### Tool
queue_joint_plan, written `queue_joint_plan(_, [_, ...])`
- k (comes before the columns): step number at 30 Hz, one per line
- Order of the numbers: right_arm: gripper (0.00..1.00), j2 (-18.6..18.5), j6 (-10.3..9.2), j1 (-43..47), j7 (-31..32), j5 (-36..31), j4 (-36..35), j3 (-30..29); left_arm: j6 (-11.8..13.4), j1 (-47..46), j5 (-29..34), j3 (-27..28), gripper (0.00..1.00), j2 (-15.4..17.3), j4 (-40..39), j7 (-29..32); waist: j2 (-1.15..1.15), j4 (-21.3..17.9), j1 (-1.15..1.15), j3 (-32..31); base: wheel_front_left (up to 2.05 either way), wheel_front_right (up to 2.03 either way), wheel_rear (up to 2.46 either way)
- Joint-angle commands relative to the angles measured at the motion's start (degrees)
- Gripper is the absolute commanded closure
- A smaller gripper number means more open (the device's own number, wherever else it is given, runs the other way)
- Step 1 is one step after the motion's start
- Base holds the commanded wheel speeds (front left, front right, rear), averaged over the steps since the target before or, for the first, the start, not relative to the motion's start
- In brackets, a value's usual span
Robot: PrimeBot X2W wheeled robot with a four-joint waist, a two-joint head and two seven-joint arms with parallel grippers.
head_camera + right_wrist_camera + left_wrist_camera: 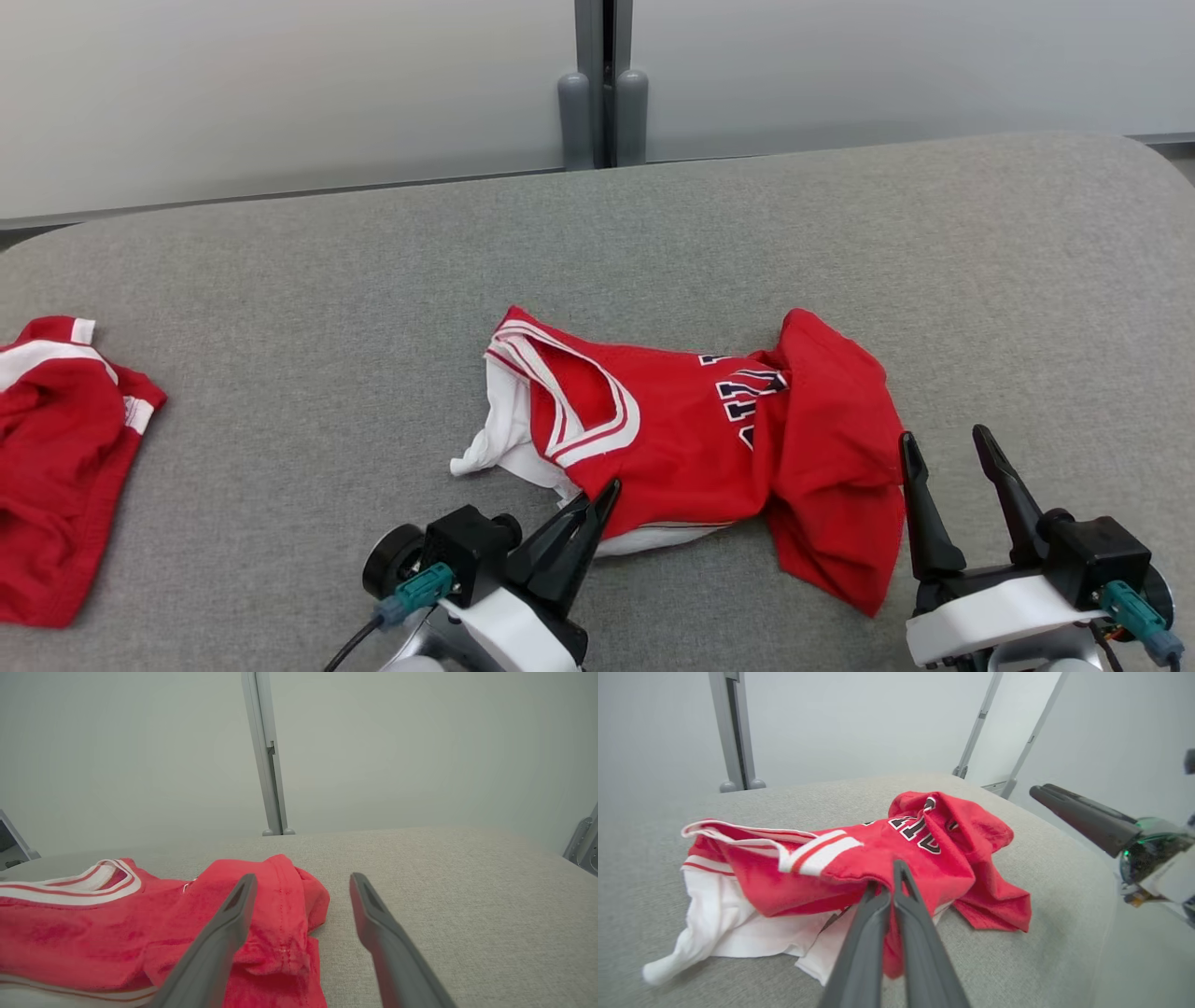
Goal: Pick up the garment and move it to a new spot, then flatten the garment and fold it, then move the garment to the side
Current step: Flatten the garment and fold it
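The garment (pixel 709 439) is a red jersey with white trim and dark lettering, lying crumpled mid-table, its white inside showing at the left. My left gripper (pixel 597 499) sits at the garment's near edge, shut on a fold of red cloth. The left wrist view shows the cloth (pixel 859 863) pinched between the closed fingers (pixel 920 947). My right gripper (pixel 943 439) stands open just right of the garment's lower right flap, nothing between its fingers. In the right wrist view its left finger (pixel 219 942) overlaps the red hem (pixel 280 914) and its right finger is over bare table.
A second red garment with white trim (pixel 56 448) lies at the table's left edge. The grey cloth-covered table (pixel 840 243) has rounded far corners. A grey post (pixel 602 84) and pale wall panels stand behind it. My right gripper's fingers (pixel 1083 816) show in the left wrist view.
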Motion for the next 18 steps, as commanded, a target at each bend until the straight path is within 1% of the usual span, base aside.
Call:
queue_joint_plan(1, [0.00,-0.06,0.16,-0.23,-0.45,0.05,0.04,-0.05,0.53,0.51,0.67,0.24,1.00,0.95,-2.78,0.44,0.00,0.69,0.00,0.21,0.00,0.00,0.00])
queue_joint_plan(8, [0.00,0.20,0.16,-0.87,-0.82,0.08,0.55,-0.38,3.88,3.50,0.30,2.50,1.00,5.25,-19.59,5.07,0.00,2.46,0.00,0.42,0.00,0.00,0.00])
queue_joint_plan(12, [0.00,0.29,0.16,-1.27,-1.15,0.21,0.82,-0.43,6.23,4.62,0.33,4.36,1.00,7.09,-26.42,7.52,0.00,2.94,0.00,0.80,0.00,0.00,0.00])
queue_joint_plan(15, [0.00,0.35,0.16,-1.69,-1.26,0.38,0.93,-0.36,7.86,5.02,-0.38,6.44,1.00,8.02,-28.82,8.72,0.00,2.96,0.00,1.27,0.00,0.00,0.00])
queue_joint_plan(18, [0.00,0.40,0.16,-2.33,-1.51,0.52,1.09,-0.14,8.91,3.99,-1.61,8.86,1.00,8.37,-26.83,9.04,0.00,2.53,0.00,2.05,0.00,0.00,0.00])
